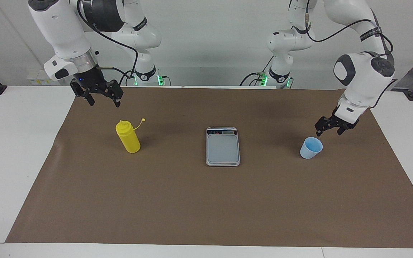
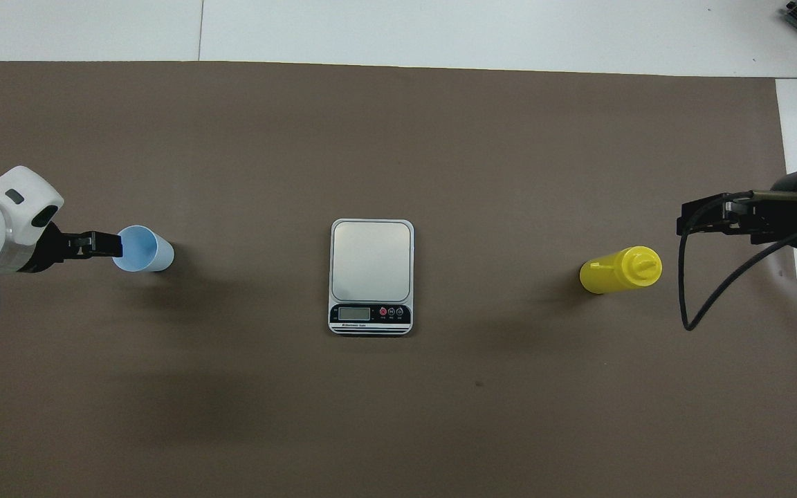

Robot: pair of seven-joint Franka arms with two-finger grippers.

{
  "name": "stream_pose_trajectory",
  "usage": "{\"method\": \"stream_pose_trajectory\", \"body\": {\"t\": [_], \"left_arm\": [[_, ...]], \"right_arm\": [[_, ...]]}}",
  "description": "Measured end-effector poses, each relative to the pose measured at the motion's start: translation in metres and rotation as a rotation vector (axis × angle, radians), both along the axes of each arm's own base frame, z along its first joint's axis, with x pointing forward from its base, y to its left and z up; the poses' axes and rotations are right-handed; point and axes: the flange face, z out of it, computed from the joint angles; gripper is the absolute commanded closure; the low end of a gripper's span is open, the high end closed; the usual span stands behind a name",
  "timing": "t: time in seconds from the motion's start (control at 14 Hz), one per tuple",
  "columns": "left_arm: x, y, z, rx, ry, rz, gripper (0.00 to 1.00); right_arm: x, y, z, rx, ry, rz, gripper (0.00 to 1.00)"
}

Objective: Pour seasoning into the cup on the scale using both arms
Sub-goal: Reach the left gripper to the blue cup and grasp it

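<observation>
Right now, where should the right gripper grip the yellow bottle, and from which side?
Probably mid-body. The yellow bottle stands upright, its cap tether sticking out at the nozzle. The right gripper, open, hangs above it on the robots' side, so descend and close across the plain cylinder below the shoulder.

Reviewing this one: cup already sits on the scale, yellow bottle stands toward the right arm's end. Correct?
Not quite. In the facing view the cup stands on the brown mat toward the left arm's end, apart from the scale, whose plate is bare. The yellow bottle is as you say.
</observation>
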Motion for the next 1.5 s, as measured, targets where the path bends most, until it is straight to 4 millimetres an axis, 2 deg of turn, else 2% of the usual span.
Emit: {"method": "stream_pose_trajectory", "body": {"t": [0.21, 0.5, 0.93, 1.0, 1.22, 1.29, 1.5], "left_arm": [[-0.005, 0.000, -0.024, -0.002, -0.012, 0.049, 0.00], [-0.003, 0.000, -0.026, -0.004, -0.028, 0.066, 0.00], [0.004, 0.000, -0.053, -0.011, -0.021, 0.074, 0.00], [0.004, -0.001, -0.056, -0.012, -0.023, 0.079, 0.15], [0.006, -0.005, -0.064, -0.014, -0.018, 0.093, 0.84], [0.006, -0.005, -0.066, -0.015, -0.016, 0.093, 1.00], [0.006, -0.005, -0.066, -0.015, -0.014, 0.092, 1.00]], "right_arm": [[0.000, 0.000, 0.000, 0.000, 0.000, 0.000, 0.00], [0.000, 0.000, 0.000, 0.000, 0.000, 0.000, 0.00], [0.000, 0.000, 0.000, 0.000, 0.000, 0.000, 0.00], [0.000, 0.000, 0.000, 0.000, 0.000, 0.000, 0.00], [0.000, 0.000, 0.000, 0.000, 0.000, 0.000, 0.00], [0.000, 0.000, 0.000, 0.000, 0.000, 0.000, 0.00], [0.000, 0.000, 0.000, 0.000, 0.000, 0.000, 0.00]]}}
